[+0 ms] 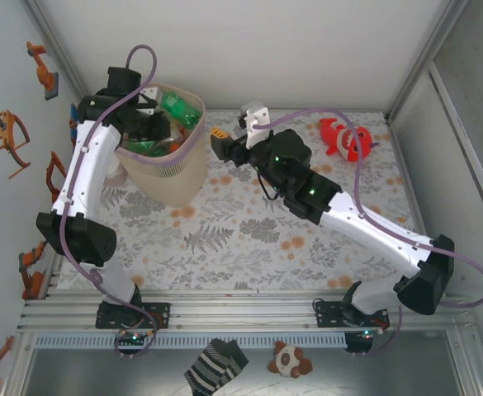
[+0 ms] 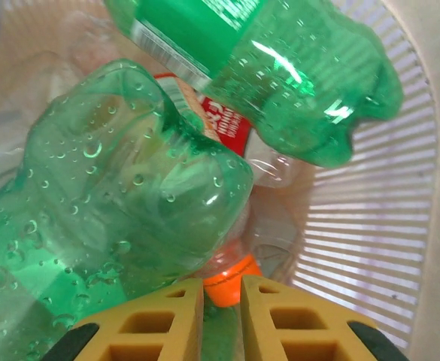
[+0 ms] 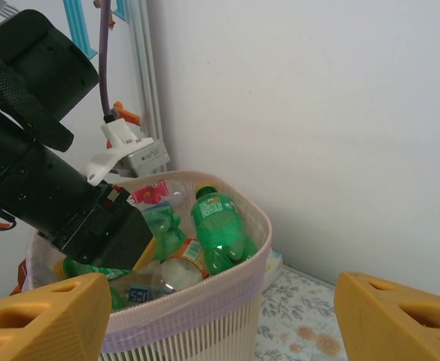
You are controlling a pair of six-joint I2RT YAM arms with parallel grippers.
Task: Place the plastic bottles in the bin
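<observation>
Plastic bottles in bin, lettering unreadable

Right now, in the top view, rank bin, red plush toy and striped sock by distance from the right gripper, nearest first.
1. bin, just left of it
2. red plush toy, far right
3. striped sock, near side, behind the arm bases

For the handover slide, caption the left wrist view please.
Left gripper, jaws almost together, inside the bin above wet green bottles and an orange cap.

The left gripper points steeply down with jaws nearly together, while the right gripper hovers wide open.
</observation>
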